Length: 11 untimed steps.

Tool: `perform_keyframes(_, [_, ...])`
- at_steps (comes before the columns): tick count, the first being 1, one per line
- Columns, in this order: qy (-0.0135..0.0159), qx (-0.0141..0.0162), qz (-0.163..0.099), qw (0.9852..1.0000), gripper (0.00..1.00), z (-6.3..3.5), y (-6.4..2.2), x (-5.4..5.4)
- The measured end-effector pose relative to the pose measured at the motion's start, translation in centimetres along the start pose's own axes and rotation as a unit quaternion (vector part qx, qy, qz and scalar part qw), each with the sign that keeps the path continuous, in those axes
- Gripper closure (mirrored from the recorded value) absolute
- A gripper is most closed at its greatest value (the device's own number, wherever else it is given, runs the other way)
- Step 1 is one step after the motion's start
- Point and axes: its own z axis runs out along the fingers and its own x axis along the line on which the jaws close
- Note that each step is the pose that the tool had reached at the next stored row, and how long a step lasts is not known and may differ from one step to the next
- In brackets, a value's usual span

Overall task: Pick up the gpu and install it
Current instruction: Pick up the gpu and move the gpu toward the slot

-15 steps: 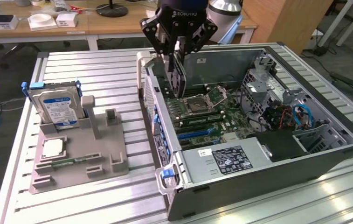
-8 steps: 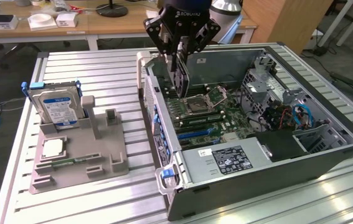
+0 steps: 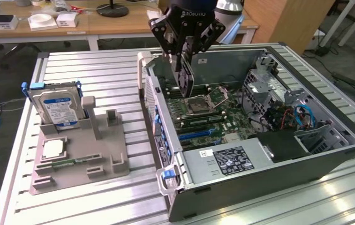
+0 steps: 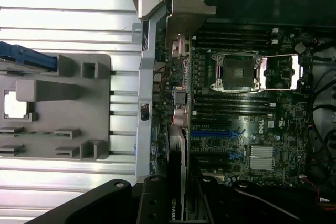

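**Gripper [image 3: 186, 49] holds the gpu [image 3: 185, 79] on edge over the open computer case [image 3: 327, 159]**

Gripper fingers are clamped on the upper part of the gpu, which hangs straight down from them with its dark face towards the exterior view's left. The card is inside the outline of the case, over the motherboard [image 3: 224, 115] near the empty CPU socket [image 3: 205, 101]. It appears to be apart from the board, not seated.

In the wrist view the gpu [image 4: 177, 171] shows as a thin silver and dark strip close to the case's rear wall. The blue expansion slots [image 4: 210, 135] lie just beside it and run crosswise to the strip, so the line-up looks unfinished.

On the exterior view's left, a grey fixture tray [image 3: 102, 159] on the slatted metal table [image 3: 102, 70] carries a hard drive [image 3: 55, 105] with a blue label and a CPU chip [image 3: 52, 149].

Doing this step well likely means:
- keeping the card plumb
- bringing its connector edge parallel to a slot
- matching the metal bracket to the rear wall opening
- lowering straight, without scraping the socket or the nearby cables
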Motion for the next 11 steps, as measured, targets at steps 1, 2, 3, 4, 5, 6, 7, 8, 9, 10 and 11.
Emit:
perform_keyframes(1, [0.0, 0.0, 0.0, 1.0, 0.74, 0.0, 0.0, -0.1])
perform_keyframes(2, [0.0, 0.0, 0.0, 1.0, 0.74, 0.0, 0.0, -0.18])
perform_keyframes(3, [0.0, 0.0, 0.0, 1.0, 0.74, 0.0, 0.0, -0.27])
perform_keyframes(4, [0.0, 0.0, 0.0, 1.0, 0.74, 0.0, 0.0, -0.36])
perform_keyframes(5, [0.0, 0.0, 0.0, 1.0, 0.74, 0.0, 0.0, -0.45])
perform_keyframes(6, [0.0, 0.0, 0.0, 1.0, 0.74, 0.0, -0.01, -0.54])
perform_keyframes(7, [0.0, 0.0, 0.0, 1.0, 0.74, -0.01, -0.01, -0.63])
perform_keyframes(8, [0.0, 0.0, -0.001, 1.0, 0.74, -0.01, -0.01, -0.72])
perform_keyframes(9, [0.0, 0.0, -0.001, 1.0, 0.74, -0.01, -0.01, -0.81])
perform_keyframes(10, [0.0, 0.0, -0.001, 1.0, 0.74, -0.01, -0.01, -0.9])
perform_keyframes(11, [0.0, 0.0, -0.001, 1.0, 0.74, -0.01, -0.01, -1.0])
